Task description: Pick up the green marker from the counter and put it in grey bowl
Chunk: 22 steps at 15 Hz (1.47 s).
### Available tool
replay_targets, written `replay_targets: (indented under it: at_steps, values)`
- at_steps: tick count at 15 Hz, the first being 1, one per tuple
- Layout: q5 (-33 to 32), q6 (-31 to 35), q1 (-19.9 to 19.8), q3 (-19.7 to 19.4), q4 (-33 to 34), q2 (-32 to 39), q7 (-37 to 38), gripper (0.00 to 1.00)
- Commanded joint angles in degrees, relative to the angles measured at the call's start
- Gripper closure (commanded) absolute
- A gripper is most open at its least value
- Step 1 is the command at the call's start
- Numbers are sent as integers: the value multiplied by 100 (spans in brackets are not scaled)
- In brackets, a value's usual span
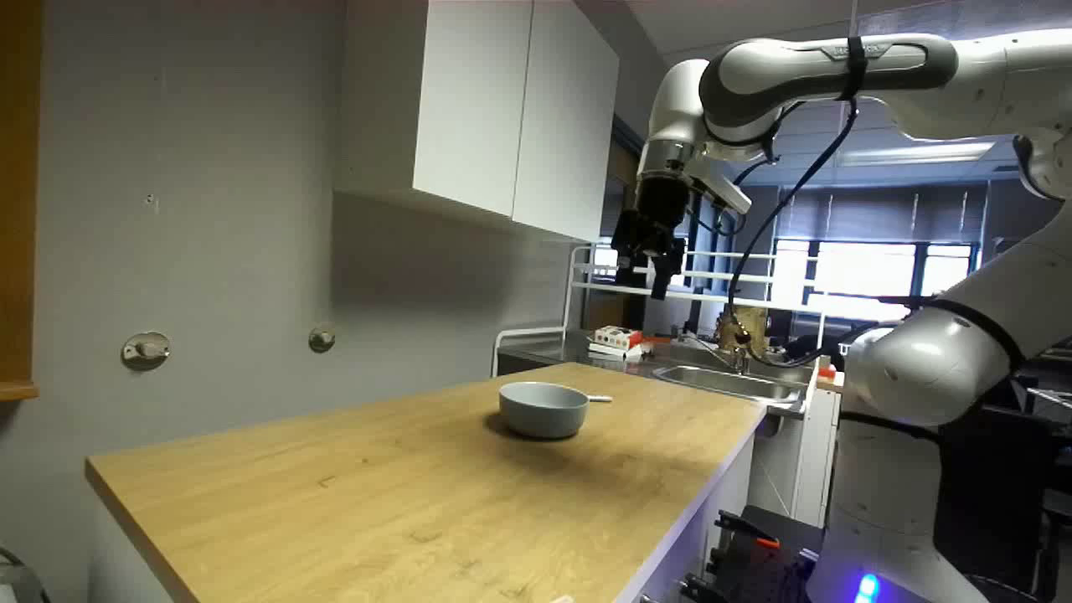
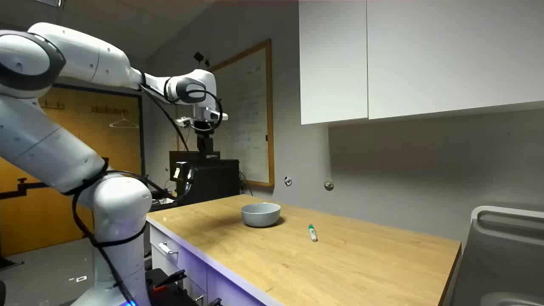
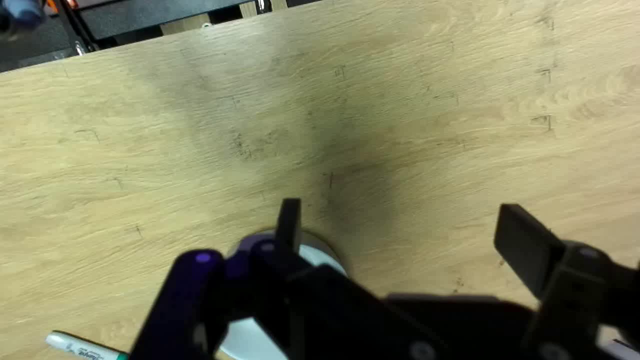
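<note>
Exterior view, grey bowl (image 2: 260, 219) upright, marker (image 2: 313, 233) outside

a flat-fronted white cabinet (image 1: 481, 113) hangs on a plain grey wall (image 1: 193, 260). a dark-framed window (image 1: 865, 270) glows bright white below a broad grey blind (image 1: 879, 213). a rectangular wood-framed whiteboard (image 2: 244, 106) hangs there too; the floor (image 2: 38, 265) is grey.

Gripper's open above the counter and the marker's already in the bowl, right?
Not quite: the marker isn't in the bowl; it lies on the counter, apart from the bowl, as seen in an exterior view. The gripper is open above the counter, as you say.
</note>
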Motion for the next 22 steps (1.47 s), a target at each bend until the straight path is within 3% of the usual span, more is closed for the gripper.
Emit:
replay_targets:
  at_steps: [1,15,22]
  values:
    - [45,-15,-92,60,27,-3,-48,0]
    - [-64,40,-214,-3,96,197,-115,0]
    - [-588,322,-644,-507,261,872,-752,0]
